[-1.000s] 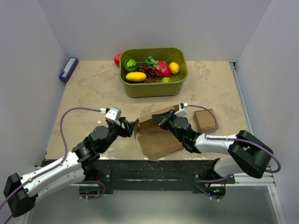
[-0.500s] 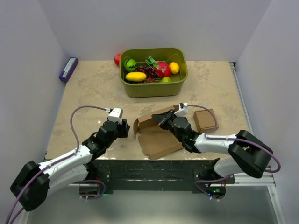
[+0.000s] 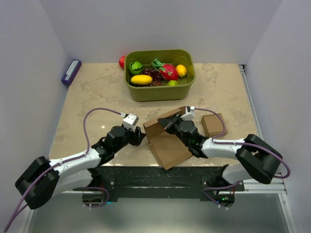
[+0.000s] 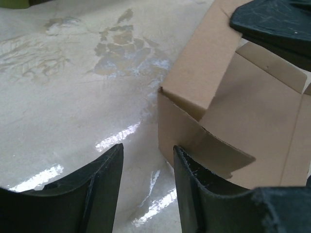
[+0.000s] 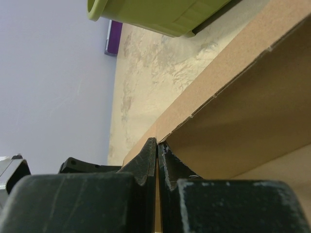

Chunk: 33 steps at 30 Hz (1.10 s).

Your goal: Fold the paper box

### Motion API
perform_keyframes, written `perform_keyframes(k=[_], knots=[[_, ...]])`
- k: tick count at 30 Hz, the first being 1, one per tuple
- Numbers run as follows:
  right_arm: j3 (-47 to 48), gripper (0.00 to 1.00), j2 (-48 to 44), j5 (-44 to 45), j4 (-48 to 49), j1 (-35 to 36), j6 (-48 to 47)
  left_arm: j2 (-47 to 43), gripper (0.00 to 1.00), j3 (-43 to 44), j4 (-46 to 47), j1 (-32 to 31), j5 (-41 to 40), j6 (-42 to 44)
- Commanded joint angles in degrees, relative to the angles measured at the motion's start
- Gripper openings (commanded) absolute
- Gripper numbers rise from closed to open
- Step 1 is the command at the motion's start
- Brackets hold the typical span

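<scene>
The paper box (image 3: 167, 143) is a wide brown cardboard piece, partly raised, near the table's front centre. Its back wall stands up and a flat panel lies toward the front edge. My right gripper (image 3: 168, 124) is shut on the box's upright wall; in the right wrist view the cardboard edge (image 5: 156, 204) runs between the closed fingers. My left gripper (image 3: 141, 136) is open at the box's left end. In the left wrist view the box's left corner (image 4: 180, 121) stands just ahead of the right finger (image 4: 194, 184), which touches a small side flap.
A green bin (image 3: 159, 74) of toy fruit stands at the back centre, a red fruit (image 3: 122, 61) behind it. A small cardboard cube (image 3: 212, 124) sits right of the box. A purple box (image 3: 71, 72) lies at the back left edge.
My left gripper has drawn back from the box, then moved right again to its left end. The box has shifted and its front panel has swung toward the front edge. The right gripper keeps its hold.
</scene>
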Motion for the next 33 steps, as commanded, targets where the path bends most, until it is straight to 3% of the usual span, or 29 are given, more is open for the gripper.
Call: perform_keyframes(k=[1,5,10,15,33], knots=[[0.70,0.00,1.51,-0.77,-5.24,0.69,-1.79,1.03,0.54,1.26,7.39,-2.80,3.37,1.16],[0.35,0.00,0.99,-0.16,-5.67,0.60,-1.79,0.24,0.59,1.00,7.13,-5.78,2.06,1.43],[0.09,0.00,0.37,0.37,-5.68,0.60,-1.79,-3.45,0.66,-2.07,3.35,-8.78,-5.06,-1.38],[0.61,0.00,1.24,0.03,-5.15,0.69,-1.70,-5.91,0.70,-7.17,8.96,-9.57,-5.33,-6.31],[-0.53,0.00,0.99,-0.33,-4.36,0.69,-1.00,4.98,0.74,-7.53,24.70,-9.57,-6.38,-9.12]])
